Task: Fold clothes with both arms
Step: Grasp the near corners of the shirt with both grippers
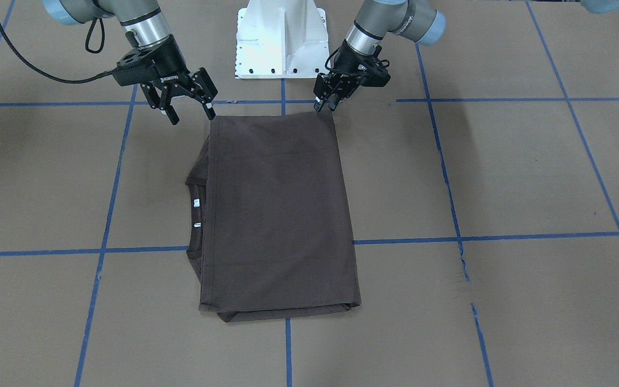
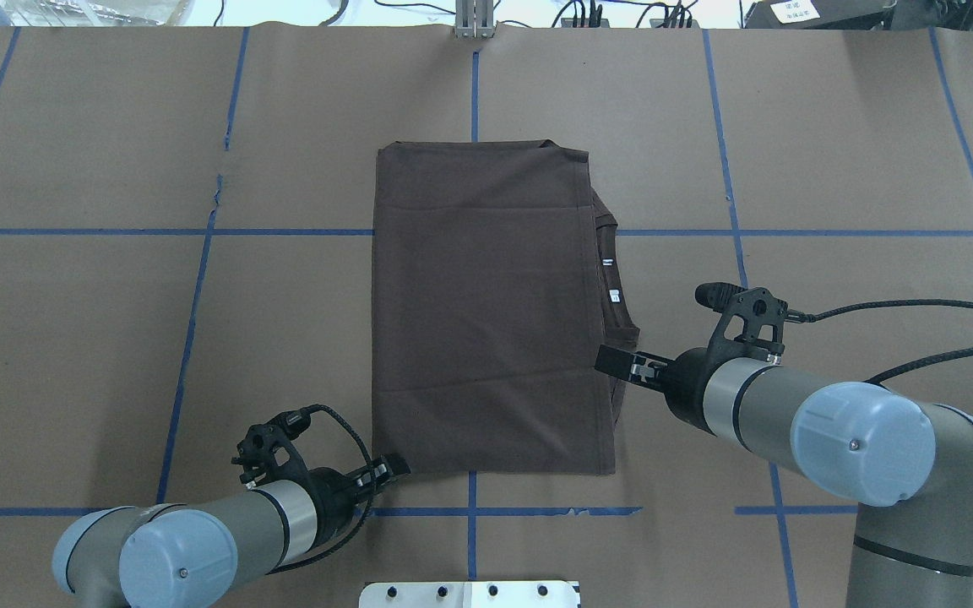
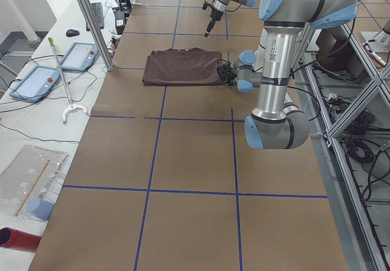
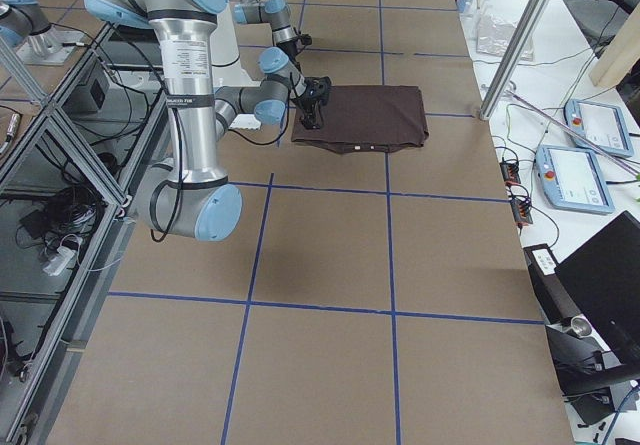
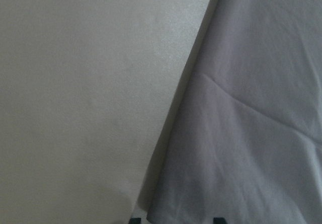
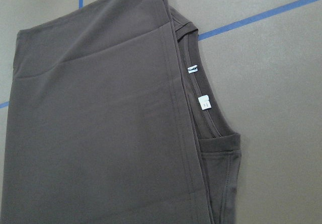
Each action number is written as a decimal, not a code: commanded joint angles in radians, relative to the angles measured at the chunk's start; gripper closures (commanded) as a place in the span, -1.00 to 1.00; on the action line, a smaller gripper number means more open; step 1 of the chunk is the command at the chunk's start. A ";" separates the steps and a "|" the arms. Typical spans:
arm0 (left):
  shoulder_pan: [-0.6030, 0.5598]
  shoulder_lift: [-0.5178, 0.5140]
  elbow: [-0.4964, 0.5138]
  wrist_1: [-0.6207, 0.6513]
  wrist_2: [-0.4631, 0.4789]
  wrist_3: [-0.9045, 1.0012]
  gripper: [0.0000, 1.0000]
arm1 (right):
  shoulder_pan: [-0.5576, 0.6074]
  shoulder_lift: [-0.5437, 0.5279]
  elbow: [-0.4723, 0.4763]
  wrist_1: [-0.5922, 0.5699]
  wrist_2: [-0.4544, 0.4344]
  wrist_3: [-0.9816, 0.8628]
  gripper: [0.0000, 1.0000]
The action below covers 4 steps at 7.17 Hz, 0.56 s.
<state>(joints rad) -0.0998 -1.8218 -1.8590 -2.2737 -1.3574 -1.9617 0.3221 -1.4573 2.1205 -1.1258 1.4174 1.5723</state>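
The dark brown T-shirt (image 1: pixel 277 215) lies folded into a flat rectangle in the middle of the table, also in the overhead view (image 2: pixel 486 312). Its collar with white labels (image 1: pixel 195 212) sticks out on my right side (image 6: pixel 198 90). My left gripper (image 1: pixel 324 105) hovers at the shirt's near left corner (image 2: pixel 394 467). In the left wrist view its fingertips stand apart with the corner of the cloth (image 5: pixel 251 133) between them. My right gripper (image 1: pixel 191 114) is open and empty, just off the shirt's near right edge (image 2: pixel 613 361).
The white pedestal base (image 1: pixel 281 37) stands just behind the shirt's near edge. Blue tape lines (image 2: pixel 199 232) grid the brown table cover. A metal post (image 3: pixel 91 24) and tablets (image 3: pixel 78 56) stand along the far side, beyond the shirt.
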 commanded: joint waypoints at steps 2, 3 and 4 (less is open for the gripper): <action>0.000 -0.002 0.012 0.002 0.000 0.007 -0.10 | 0.000 -0.002 -0.001 0.000 -0.002 0.000 -1.00; 0.000 -0.004 0.012 0.002 0.000 0.010 -0.10 | 0.000 -0.002 -0.001 0.000 -0.002 0.002 -1.00; 0.000 -0.010 0.011 0.002 -0.002 0.010 0.02 | 0.000 -0.002 -0.001 0.000 -0.002 0.000 -1.00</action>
<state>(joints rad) -0.0997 -1.8267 -1.8483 -2.2719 -1.3580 -1.9528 0.3221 -1.4585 2.1200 -1.1260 1.4159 1.5730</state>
